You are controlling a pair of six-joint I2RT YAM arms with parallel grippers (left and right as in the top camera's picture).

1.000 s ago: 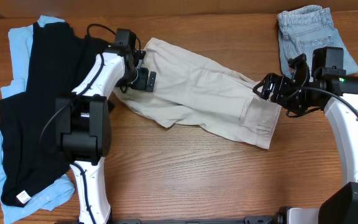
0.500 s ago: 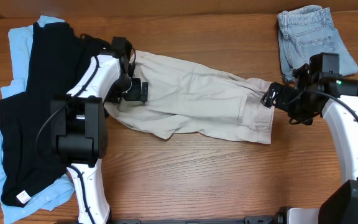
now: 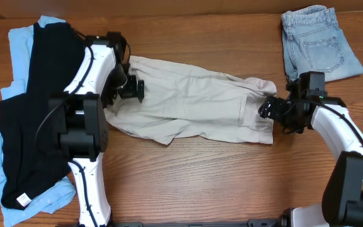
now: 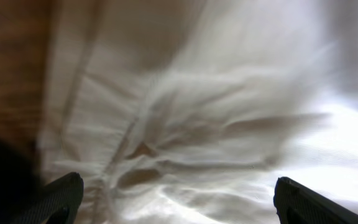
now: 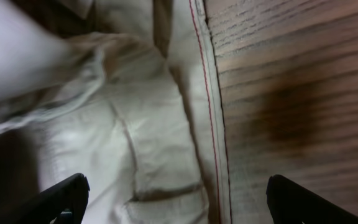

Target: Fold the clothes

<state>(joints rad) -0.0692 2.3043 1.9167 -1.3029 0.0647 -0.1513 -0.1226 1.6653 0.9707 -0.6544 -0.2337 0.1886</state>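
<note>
Beige shorts (image 3: 194, 104) lie spread across the middle of the table. My left gripper (image 3: 134, 89) is open just above their left end; its wrist view shows blurred beige cloth (image 4: 185, 124) between the spread fingertips (image 4: 179, 202). My right gripper (image 3: 268, 108) is open over the shorts' right end; its wrist view shows the hem with red stitching (image 5: 201, 93) between its fingertips (image 5: 176, 199). Neither gripper holds cloth.
A black garment (image 3: 36, 107) lies on a light blue one (image 3: 17, 47) at the left. Folded jean shorts (image 3: 317, 41) sit at the back right. Bare wood shows along the front.
The right arm lowered. The left gripper moved left and forward, the right gripper slid in and down at the right end. Both were already open.
</note>
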